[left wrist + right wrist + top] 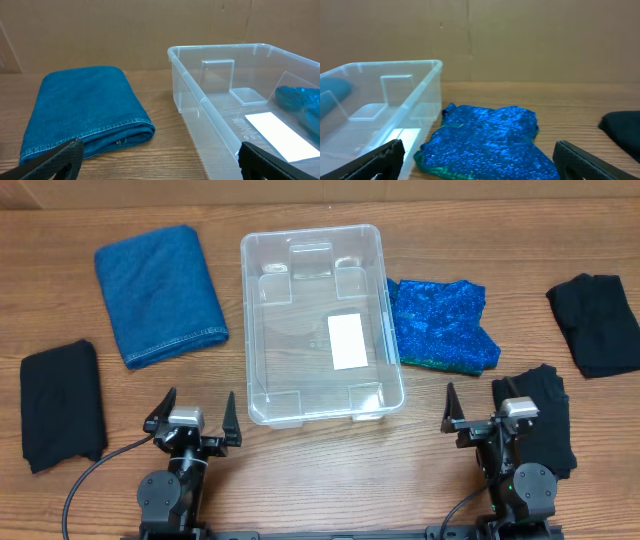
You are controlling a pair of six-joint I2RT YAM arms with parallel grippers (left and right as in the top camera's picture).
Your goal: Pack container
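The clear plastic container (262, 395) stands empty at the table's middle, a white label on its bottom. It also shows in the left wrist view (200, 100) and the right wrist view (415, 95). A folded blue denim cloth (158, 292) lies left of it, also in the left wrist view (80, 107). A sparkly blue cloth (440, 325) lies against its right side, also in the right wrist view (485, 137). My left gripper (192, 423) is open and empty near the container's front left corner. My right gripper (487, 416) is open and empty in front of the sparkly cloth.
A black cloth (62, 402) lies at the far left. Another black cloth (598, 322) lies at the far right. A third black cloth (548, 420) lies under and beside my right arm. A cardboard wall (125, 30) stands behind the table.
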